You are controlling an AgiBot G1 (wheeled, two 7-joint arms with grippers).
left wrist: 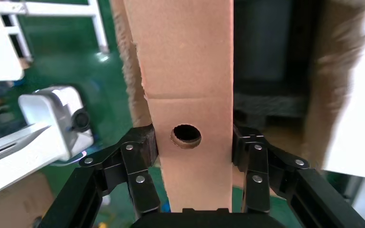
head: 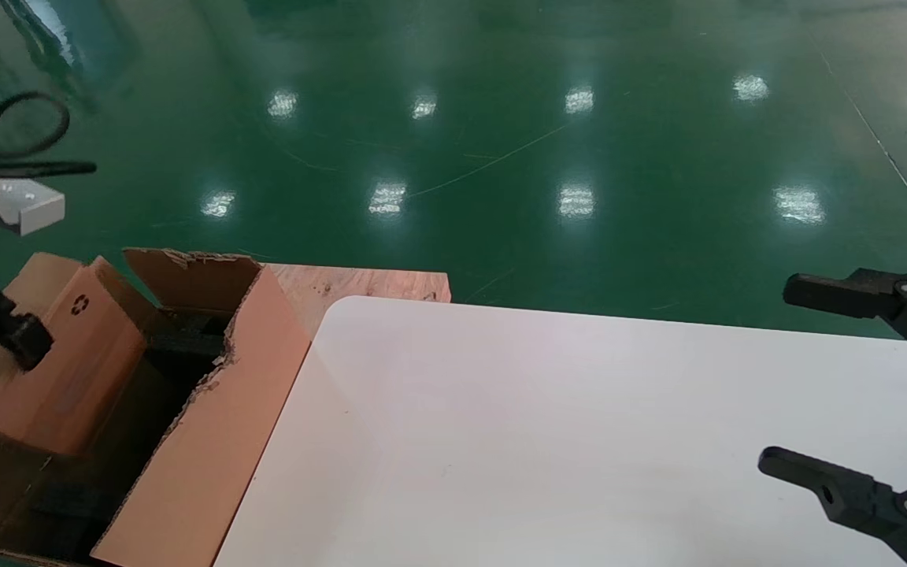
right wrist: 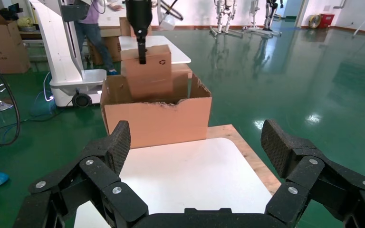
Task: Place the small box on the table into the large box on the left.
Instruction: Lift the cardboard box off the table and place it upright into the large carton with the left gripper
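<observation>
My left gripper [head: 16,339] is shut on the small box [head: 68,362], a plain brown cuboid with a recycling mark. The box hangs tilted in the open top of the large box [head: 209,441] at the table's left, its upper part above the torn rim. In the left wrist view the fingers [left wrist: 145,142] press both sides of the small box [left wrist: 190,85] beside its round hole. The right wrist view shows the small box [right wrist: 147,69] sticking up out of the large box [right wrist: 157,118]. My right gripper [head: 776,378] is open and empty over the white table's [head: 579,441] right side.
Black foam [head: 186,342] lies inside the large box. A plywood board [head: 359,283] sticks out behind the table's far left corner. Green floor surrounds the table. A white machine base [right wrist: 71,85], a person and other cartons stand beyond the large box.
</observation>
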